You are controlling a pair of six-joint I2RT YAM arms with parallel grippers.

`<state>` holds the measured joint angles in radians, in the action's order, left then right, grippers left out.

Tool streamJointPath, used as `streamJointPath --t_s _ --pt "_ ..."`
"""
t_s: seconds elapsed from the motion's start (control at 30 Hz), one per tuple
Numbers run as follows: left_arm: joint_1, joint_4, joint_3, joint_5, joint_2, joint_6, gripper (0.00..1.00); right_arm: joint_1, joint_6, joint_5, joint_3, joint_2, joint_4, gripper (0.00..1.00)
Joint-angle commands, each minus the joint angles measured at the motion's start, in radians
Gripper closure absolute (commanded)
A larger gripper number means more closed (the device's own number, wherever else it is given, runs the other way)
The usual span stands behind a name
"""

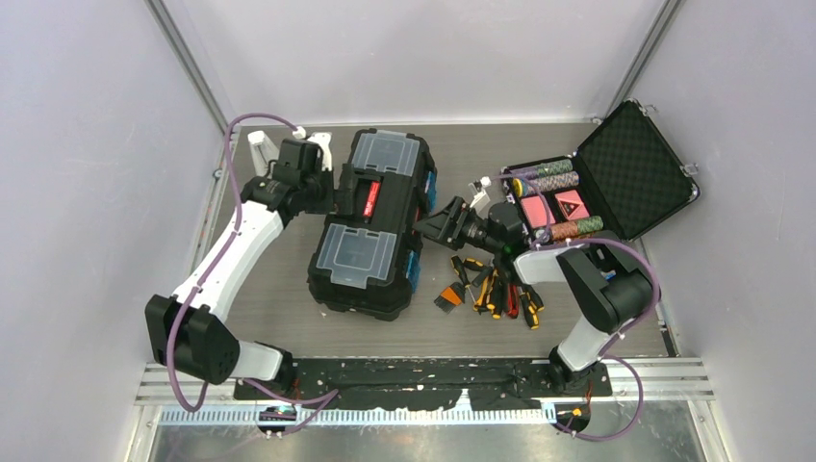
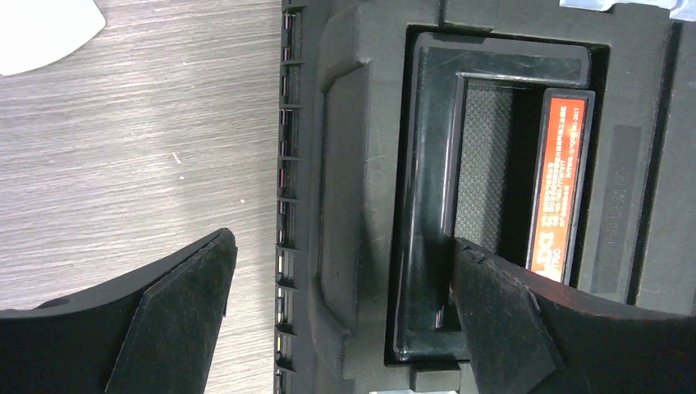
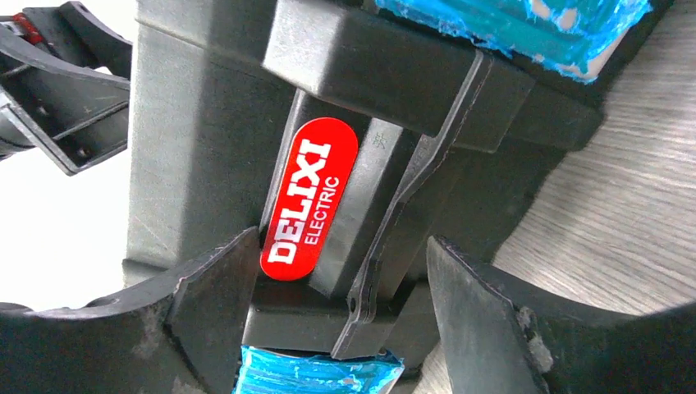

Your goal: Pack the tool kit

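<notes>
**Left gripper (image 2: 341, 246) and right gripper (image 3: 341, 242) bracketing the shut toolbox (image 1: 370, 226)**

Both are standing open and holding nothing. The toolbox is lying closed in the middle, between the arms. The left gripper is spreading its fingers wide across the box's left rim, one finger hovering over the handle (image 2: 427, 164) recess. The right one is gaping around the right wall, between the blue latches (image 3: 509, 20).

Opening looks like the step in hand. Each latch is wanting a square pry while the other side is bracing (otherwise the box may skid).

The left arm is reaching far and bending rightward, and the right arm is folding low, pointing left. Loose screwdrivers (image 1: 486, 289) are lying near-right.
</notes>
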<state>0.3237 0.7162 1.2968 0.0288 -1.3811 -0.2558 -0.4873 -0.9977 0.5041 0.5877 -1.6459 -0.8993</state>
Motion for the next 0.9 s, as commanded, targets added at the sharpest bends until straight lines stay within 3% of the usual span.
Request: streamJointPath --t_s 0.0,0.17,0.3,0.53,0.87 --pt "-0.081 -0.048 -0.047 -0.068 0.015 -0.050 0.01 0.002 -0.103 0.078 -0.034 -0.060 -0.191 0.23" --pt "-0.173 -0.131 -0.183 -0.159 0.054 -0.119 0.07 0.002 -0.204 0.121 -0.073 -0.110 -0.373 0.25" --pt "-0.222 -0.168 -0.253 -0.194 0.059 -0.146 0.16 0.000 -0.220 0.138 -0.073 -0.104 -0.405 0.25" --pt "-0.318 -0.247 -0.367 -0.302 0.062 -0.225 0.23 -0.009 -0.178 0.133 -0.045 -0.069 -0.338 0.25" --pt "-0.319 -0.296 -0.446 -0.381 0.070 -0.247 0.24 -0.005 -0.067 0.066 0.070 -0.073 -0.174 0.19"
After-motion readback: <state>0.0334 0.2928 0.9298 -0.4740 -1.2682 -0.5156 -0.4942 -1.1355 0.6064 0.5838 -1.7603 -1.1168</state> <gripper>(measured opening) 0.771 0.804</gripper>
